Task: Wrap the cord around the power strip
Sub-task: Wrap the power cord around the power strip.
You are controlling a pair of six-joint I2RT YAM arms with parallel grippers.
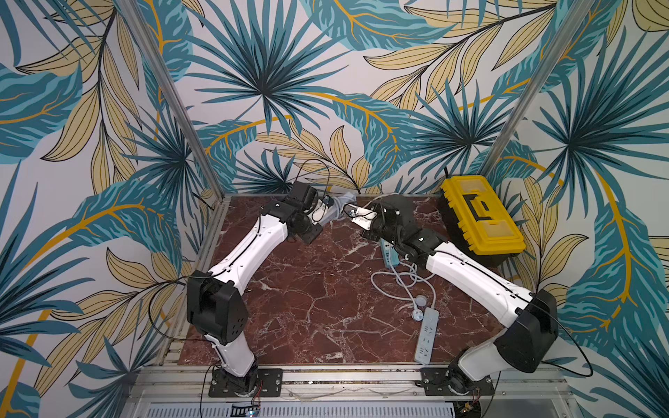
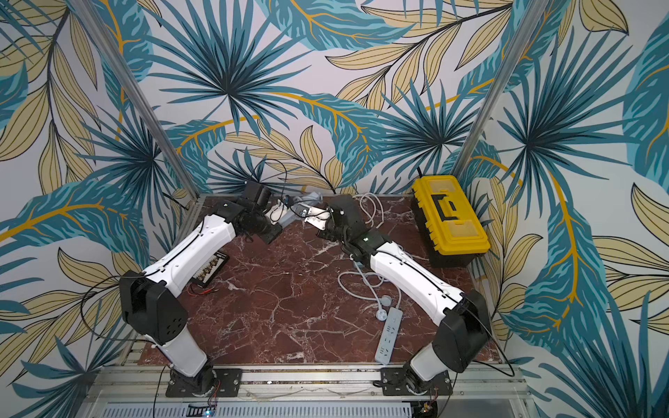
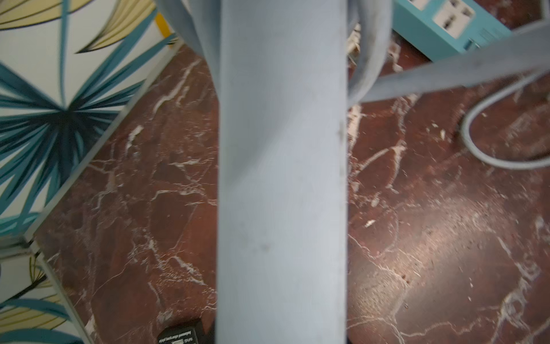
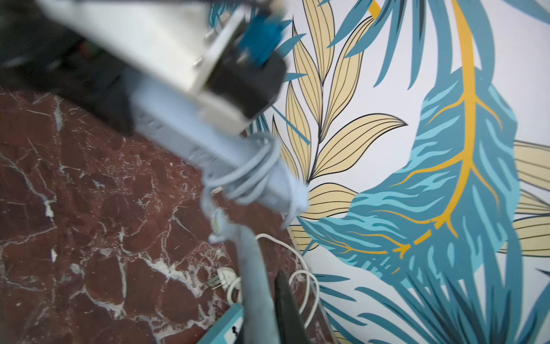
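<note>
At the far left of the table, a black device was seen lying flat beside the left arm in a top view. Toward the back, the left hand was closed on the grey strip, which was held raised off the table and tilted, near the wall. Several turns of cord were wound around one end of the strip, as shown in the right wrist view. From those turns a length of cord was stretched across to the right hand, just beside the strip, and was clamped in it. Under the right arm a teal strip was laid on the table, with loose cable looped near it. Nearer the front a white strip was laid flat, a round plug just beside its end. At the far right a yellow toolbox was set beside the wall, its lid shut.
</note>
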